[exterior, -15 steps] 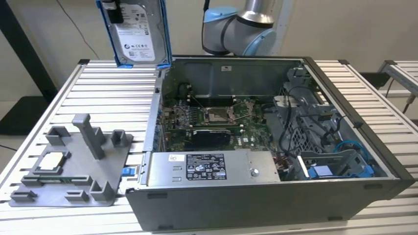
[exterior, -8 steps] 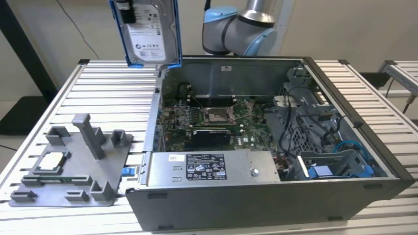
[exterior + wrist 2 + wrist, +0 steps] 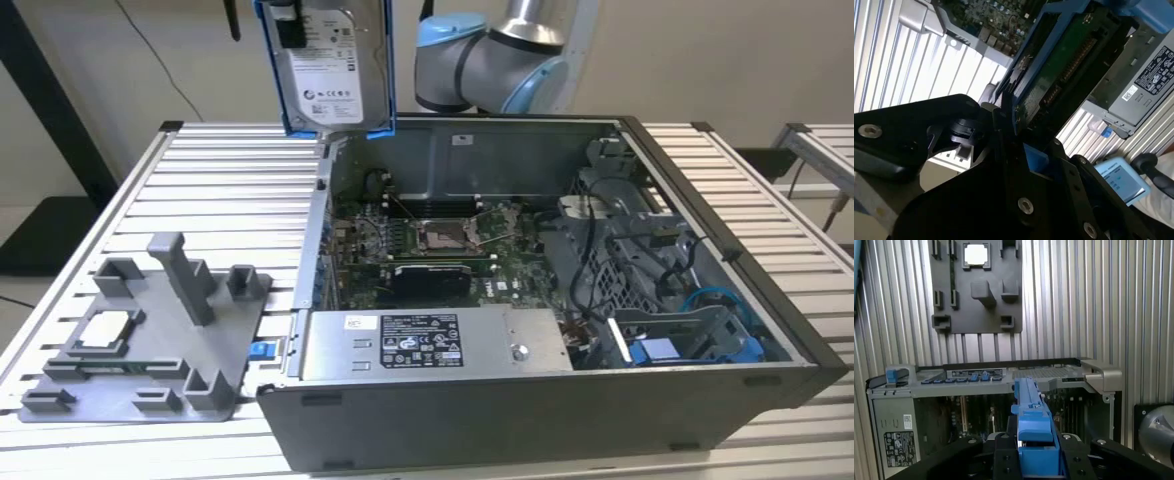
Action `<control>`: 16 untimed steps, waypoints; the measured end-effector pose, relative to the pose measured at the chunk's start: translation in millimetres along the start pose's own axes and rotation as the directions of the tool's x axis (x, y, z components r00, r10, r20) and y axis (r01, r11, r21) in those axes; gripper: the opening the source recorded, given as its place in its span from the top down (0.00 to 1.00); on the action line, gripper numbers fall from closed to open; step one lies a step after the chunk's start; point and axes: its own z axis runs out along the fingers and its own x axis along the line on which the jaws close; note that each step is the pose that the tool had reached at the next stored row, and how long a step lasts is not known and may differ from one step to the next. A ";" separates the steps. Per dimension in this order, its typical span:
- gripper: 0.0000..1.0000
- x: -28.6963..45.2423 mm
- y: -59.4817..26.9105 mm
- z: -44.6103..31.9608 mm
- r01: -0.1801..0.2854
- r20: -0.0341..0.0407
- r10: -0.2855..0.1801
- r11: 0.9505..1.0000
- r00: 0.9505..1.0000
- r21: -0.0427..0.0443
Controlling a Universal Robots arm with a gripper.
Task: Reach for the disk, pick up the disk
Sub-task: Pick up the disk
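- Ribbed metal table (image 3: 200, 170) carries an open computer case (image 3: 534, 400). On the exterior view's left sits a grey tray (image 3: 147, 340) with a square chip (image 3: 107, 328) in it.
- Exterior view: the disk (image 3: 327, 75) hangs upright in the air above the case's far left corner, clear of case and table. Its label faces the camera and 2 blue rails run down its sides. The arm (image 3: 494, 60) stands behind it.
- First wrist view: the gripper (image 3: 1033, 460) looks along the disk's blue edge at the case and tray beneath. Its black fingers (image 3: 1004, 456) press against both sides of that edge, closed on the disk.
- Second wrist view: the disk's green circuit board faces the camera, with the power supply (image 3: 1149, 75) beyond it.
- Risk, as I judge it: the hold seems to be on 1 end, on smooth plastic rails. A jolt or a fast swing could let the disk slip and drop onto the motherboard (image 3: 441, 240) or strike the case wall.
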 end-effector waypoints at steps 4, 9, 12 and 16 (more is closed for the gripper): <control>1.00 -0.8 -10.3 0.6 0.001 0.000 -0.001 1.000 1.000 0.000; 1.00 -1.8 -23.1 1.3 0.002 0.000 -0.002 1.000 1.000 0.000; 1.00 -2.4 -30.4 1.7 0.003 0.000 -0.003 1.000 1.000 0.000; 1.00 -3.2 -40.1 2.2 0.005 0.000 -0.005 1.000 1.000 0.000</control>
